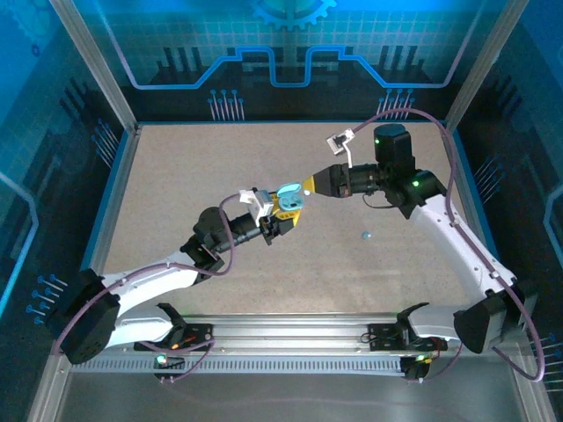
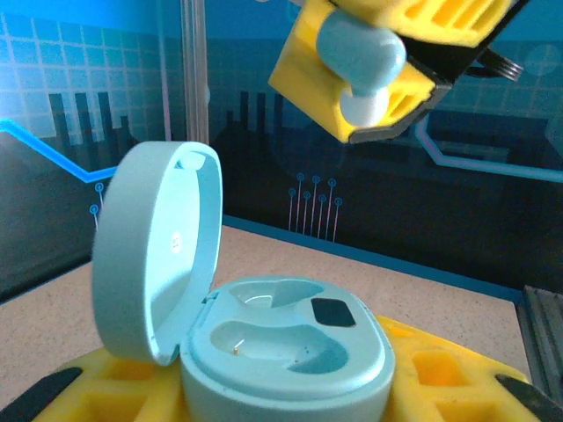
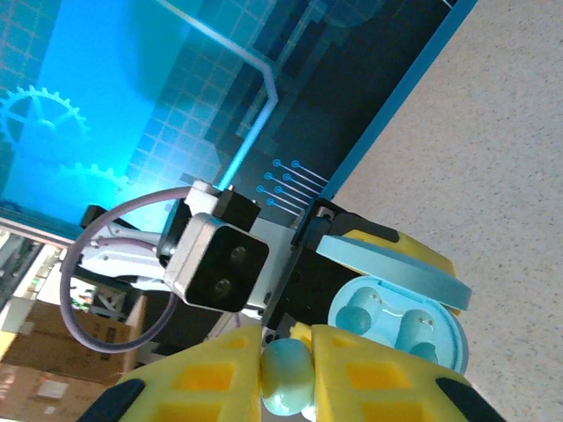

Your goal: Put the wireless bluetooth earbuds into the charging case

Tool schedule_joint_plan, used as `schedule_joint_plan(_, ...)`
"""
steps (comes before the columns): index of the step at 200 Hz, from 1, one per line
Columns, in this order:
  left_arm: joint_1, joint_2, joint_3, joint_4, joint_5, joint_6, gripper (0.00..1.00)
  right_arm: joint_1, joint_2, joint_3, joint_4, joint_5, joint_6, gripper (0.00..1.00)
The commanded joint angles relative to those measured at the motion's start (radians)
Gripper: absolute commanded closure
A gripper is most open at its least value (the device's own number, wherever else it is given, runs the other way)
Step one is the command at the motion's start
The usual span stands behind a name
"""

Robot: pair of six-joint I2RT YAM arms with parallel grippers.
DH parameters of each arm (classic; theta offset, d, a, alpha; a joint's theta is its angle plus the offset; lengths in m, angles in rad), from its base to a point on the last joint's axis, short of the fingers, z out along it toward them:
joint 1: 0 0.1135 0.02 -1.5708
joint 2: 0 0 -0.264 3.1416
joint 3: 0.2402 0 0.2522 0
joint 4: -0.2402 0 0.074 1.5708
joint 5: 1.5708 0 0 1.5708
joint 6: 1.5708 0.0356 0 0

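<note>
While the left gripper (image 1: 283,214) sits around mid-table with its yellow fingers (image 2: 440,374) clamped on the sides of the teal charging case (image 2: 290,347), the right gripper (image 3: 288,352) is pinching too; its jaws are nearly together, with a pale blue earbud (image 3: 286,378) squeezed between the yellow pads (image 3: 369,378). So that bud is up in the air, just above and beside the case, not touching it.

The left wrist view gives the best look into the case; the lid (image 2: 149,255) is flipped up on its hinge and stands almost upright on the left, and both wells look empty, with a small dark patch beside them. It also shows the bud from below, its whitish tip poking out of the pinch. The right wrist view comes from the other side; it looks past the bud onto the open case and catches the left wrist camera (image 3: 215,264) right behind it.

From the top view the two grippers meet nose to nose, so the case is a small teal blob just beside the right one; what that view adds is a loose earbud (image 1: 366,236) lying on the sandy table (image 1: 220,158), well apart from the case, nearer the right arm.
</note>
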Motion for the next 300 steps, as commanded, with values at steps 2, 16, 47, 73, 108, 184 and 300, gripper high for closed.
schedule_joint_plan(2,-0.012,0.008,-0.006,0.101,0.029,0.020,0.64,0.031,-0.017,-0.012,-0.053,0.060,-0.095,0.80)
schedule_joint_plan(16,-0.014,0.011,-0.003,0.109,0.031,0.017,0.63,0.039,-0.013,-0.015,-0.070,0.072,-0.110,0.80)
schedule_joint_plan(47,-0.021,0.008,0.002,0.109,0.043,0.011,0.63,0.056,-0.001,-0.022,-0.071,0.082,-0.121,0.80)
schedule_joint_plan(73,-0.026,0.008,0.006,0.104,0.048,0.008,0.63,0.065,0.008,-0.023,-0.065,0.086,-0.118,0.80)
schedule_joint_plan(108,-0.029,0.010,0.010,0.111,0.051,0.003,0.63,0.072,0.021,-0.024,-0.076,0.100,-0.124,0.80)
schedule_joint_plan(184,-0.030,0.011,0.011,0.136,0.045,-0.001,0.63,0.073,0.051,-0.009,-0.149,0.135,-0.151,0.78)
schedule_joint_plan(300,-0.032,0.007,0.011,0.139,0.043,-0.004,0.64,0.075,0.064,0.049,-0.251,0.217,-0.168,0.65)
